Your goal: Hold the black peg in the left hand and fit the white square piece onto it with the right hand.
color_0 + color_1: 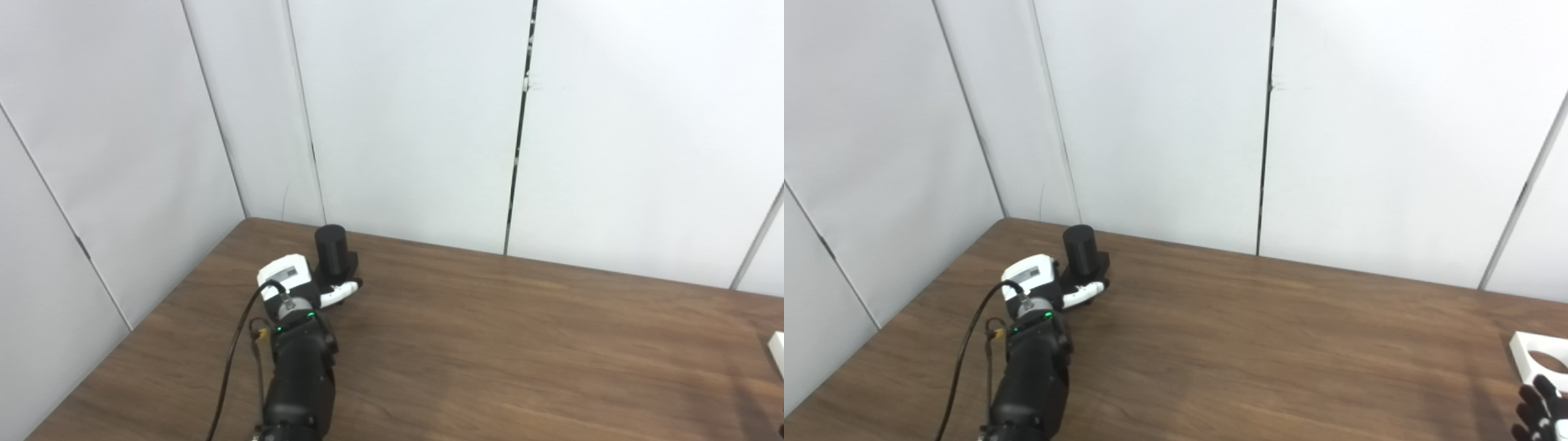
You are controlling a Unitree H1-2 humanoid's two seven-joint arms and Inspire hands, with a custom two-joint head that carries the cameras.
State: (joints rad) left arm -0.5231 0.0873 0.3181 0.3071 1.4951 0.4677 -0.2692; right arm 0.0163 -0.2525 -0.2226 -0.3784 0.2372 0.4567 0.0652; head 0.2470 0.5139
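So there's one black peg [331, 245] standing upright on its square base at the far left corner of the wooden table [1274, 343], close to the white wall panels [1164, 116]. The left robot hand [293, 283] is right up against it, white back facing up, with a white finger [339, 293] reaching across the front of the base. Can't honestly tell if it's actually clamped on the peg or only touching it, since the rest of the fingers are hidden. There's one white square piece [1538, 359] with a round hole, lying flat way over at the right edge, well apart from the peg. The right robot hand [1542, 415] only pokes in at the bottom right corner, dark fingertips spread apart just beside the piece, holding nothing.
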